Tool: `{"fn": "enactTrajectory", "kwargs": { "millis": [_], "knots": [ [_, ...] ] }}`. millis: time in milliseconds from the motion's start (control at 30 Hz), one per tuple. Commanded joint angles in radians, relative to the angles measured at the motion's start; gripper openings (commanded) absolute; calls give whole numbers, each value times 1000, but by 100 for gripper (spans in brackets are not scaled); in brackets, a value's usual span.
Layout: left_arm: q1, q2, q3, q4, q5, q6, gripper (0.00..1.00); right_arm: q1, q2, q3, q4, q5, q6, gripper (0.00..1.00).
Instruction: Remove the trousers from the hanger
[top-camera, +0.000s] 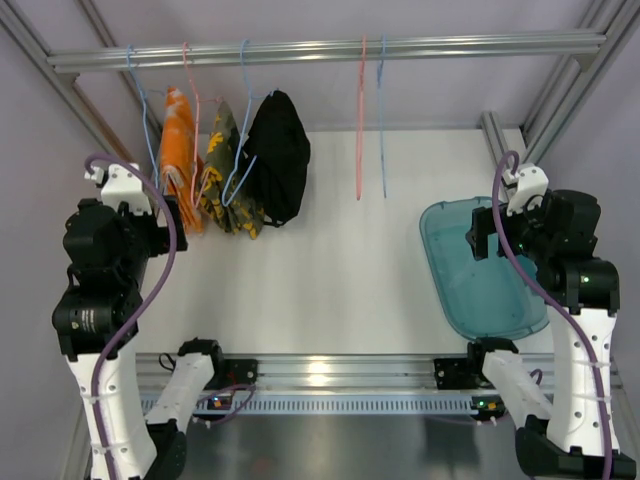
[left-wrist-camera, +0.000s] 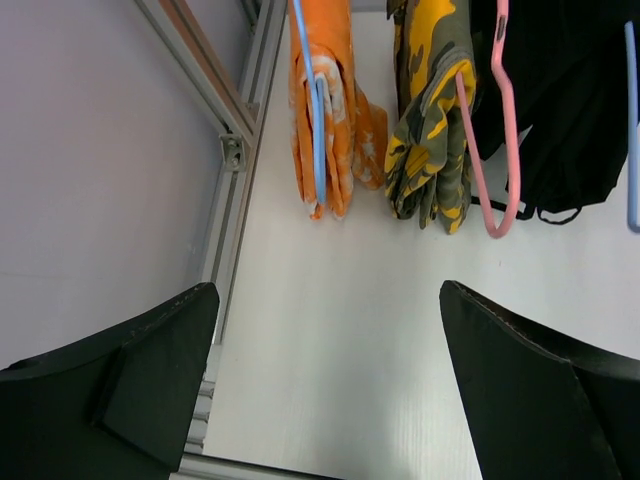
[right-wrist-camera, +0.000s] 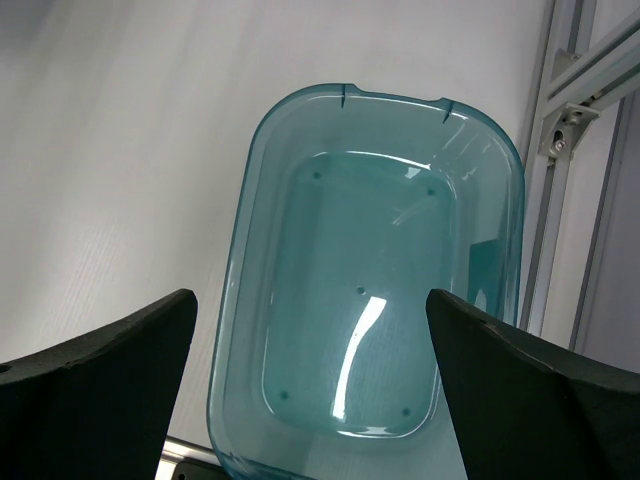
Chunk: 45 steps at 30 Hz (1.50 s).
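Camouflage trousers (left-wrist-camera: 425, 130) and black trousers (left-wrist-camera: 570, 110) hang side by side from the rail (top-camera: 330, 48) above the far left of the desk (top-camera: 340, 260), beside an orange garment (left-wrist-camera: 335, 120). Left jaws stand wide apart, empty, facing them without touching; right jaws, equally wide and empty, hover over a teal tub (right-wrist-camera: 245, 300) on the white desk.

Left wrist view: black trousers (left-wrist-camera: 560, 110) cut by top and right edges. Camouflage trousers (left-wrist-camera: 430, 130) and orange garment (left-wrist-camera: 325, 120) cut at top. Top view: orange garment's lower end partly behind left arm (top-camera: 110, 250). Teal tub (top-camera: 470, 280) right rim behind right arm (top-camera: 560, 260).
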<state>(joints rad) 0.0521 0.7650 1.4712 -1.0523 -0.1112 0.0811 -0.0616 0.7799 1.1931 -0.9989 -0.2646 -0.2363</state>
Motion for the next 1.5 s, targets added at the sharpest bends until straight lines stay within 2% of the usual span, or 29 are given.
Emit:
{"fn": "enactTrajectory", "kwargs": {
  "millis": [0,100,233,367,500,633,767,967,1167,1300,1467],
  "knots": [
    [5,37,89,29,17,19,99,11,1,37,3,-21,-17,100],
    [5,97,176,31,63,16,99,9,15,42,0,-27,-17,99],
    [3,155,273,95,262,22,99,11,24,46,-1,-21,-21,99],
    [3,232,319,199,427,-59,98,11,38,46,-4,-24,-20,99],
    [3,359,390,256,490,-164,92,9,45,60,-12,-15,-20,99],
    [0,411,328,462,501,-233,89,6,47,59,-12,5,-26,99],
    [-46,445,264,606,479,-239,85,-3,59,51,-6,11,-23,99],
    [-231,553,265,685,338,-161,78,-17,90,71,0,11,-15,99],
    [-293,649,296,709,175,-169,59,-37,98,76,3,4,-5,99],
    [-328,681,302,721,99,-152,54,-47,99,72,5,-5,0,99],
    [-336,715,298,721,87,-145,53,-53,107,66,11,-8,3,100]
  ]
}}
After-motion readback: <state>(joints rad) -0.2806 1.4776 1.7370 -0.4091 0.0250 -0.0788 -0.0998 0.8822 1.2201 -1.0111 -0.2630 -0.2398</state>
